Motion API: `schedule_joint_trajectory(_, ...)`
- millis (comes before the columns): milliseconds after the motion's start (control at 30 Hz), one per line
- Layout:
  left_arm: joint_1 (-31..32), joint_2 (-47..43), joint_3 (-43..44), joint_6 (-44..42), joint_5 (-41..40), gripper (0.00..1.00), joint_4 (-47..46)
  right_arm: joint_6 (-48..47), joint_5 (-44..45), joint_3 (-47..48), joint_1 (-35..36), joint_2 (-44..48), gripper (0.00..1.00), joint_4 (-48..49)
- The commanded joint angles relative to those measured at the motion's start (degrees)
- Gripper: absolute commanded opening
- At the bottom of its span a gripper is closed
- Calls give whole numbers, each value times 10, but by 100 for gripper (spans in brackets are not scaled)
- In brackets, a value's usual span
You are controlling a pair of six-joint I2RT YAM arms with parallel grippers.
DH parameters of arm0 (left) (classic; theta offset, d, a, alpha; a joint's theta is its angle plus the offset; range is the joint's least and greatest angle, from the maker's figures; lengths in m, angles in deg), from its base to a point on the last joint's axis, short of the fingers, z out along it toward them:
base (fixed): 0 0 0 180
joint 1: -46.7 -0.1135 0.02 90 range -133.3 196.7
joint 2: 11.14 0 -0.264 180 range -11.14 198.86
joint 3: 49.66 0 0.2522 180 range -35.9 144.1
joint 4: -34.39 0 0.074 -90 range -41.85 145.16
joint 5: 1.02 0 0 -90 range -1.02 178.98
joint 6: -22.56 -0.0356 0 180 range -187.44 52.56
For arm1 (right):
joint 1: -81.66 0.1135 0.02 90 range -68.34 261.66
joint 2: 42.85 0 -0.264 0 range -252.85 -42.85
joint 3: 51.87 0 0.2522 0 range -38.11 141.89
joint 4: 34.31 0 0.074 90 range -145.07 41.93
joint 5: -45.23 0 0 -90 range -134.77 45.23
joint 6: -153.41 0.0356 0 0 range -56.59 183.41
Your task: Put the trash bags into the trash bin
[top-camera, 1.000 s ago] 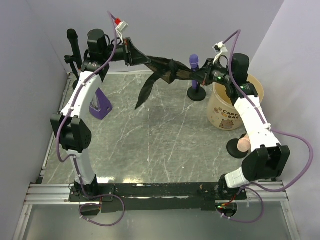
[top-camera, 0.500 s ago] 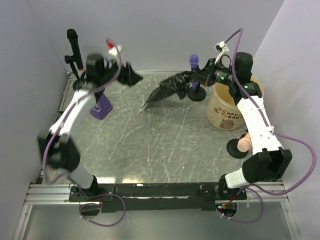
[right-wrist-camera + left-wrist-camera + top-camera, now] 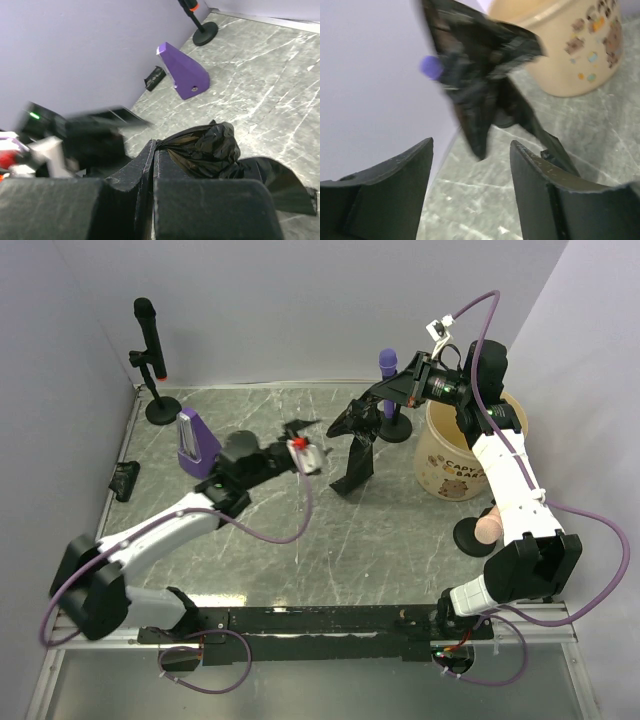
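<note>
Now the left pincer (image 3: pixel 470 147) has let go and dropped low, away from the trash bin (image 3: pixel 455 472), fingers wide apart and empty. The right pincer (image 3: pixel 153 150) is pinched tight on the trash bag (image 3: pixel 356 440). It holds the bag up just beside the bin, probably so the left pincer can grip it again. The bag's tail hangs toward the table (image 3: pixel 300 535).

My pincer (image 3: pixel 471 147) spread wide, empty, blurred black trash bag (image 3: pixel 480 70) dangling ahead, tan trash bin (image 3: pixel 570 60) behind, marbled surface (image 3: pixel 480 210) below
</note>
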Motion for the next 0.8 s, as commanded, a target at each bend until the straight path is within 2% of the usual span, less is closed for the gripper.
schedule_joint_trajectory(0, 38, 65, 22, -35, -61, 65, -107, 29, -25, 7, 0, 14, 0, 31)
schedule_joint_trajectory(133, 53, 108, 54, -5, -65, 59, -130, 30, -22, 5, 1, 18, 0, 32)
schedule_joint_trajectory(300, 60, 145, 100, 36, -64, 39, -120, 32, -21, -6, 0, 27, 0, 39)
schedule_joint_trajectory(433, 60, 173, 127, 53, -67, 28, -99, 30, -22, -4, 0, 24, 0, 39)
schedule_joint_trajectory(667, 54, 164, 142, 44, -38, 2, -9, 43, -20, 15, -25, 7, 0, 46)
schedule_joint_trajectory(767, 45, 152, 146, 40, -7, 1, 35, 43, -15, 27, -39, -4, 0, 47)
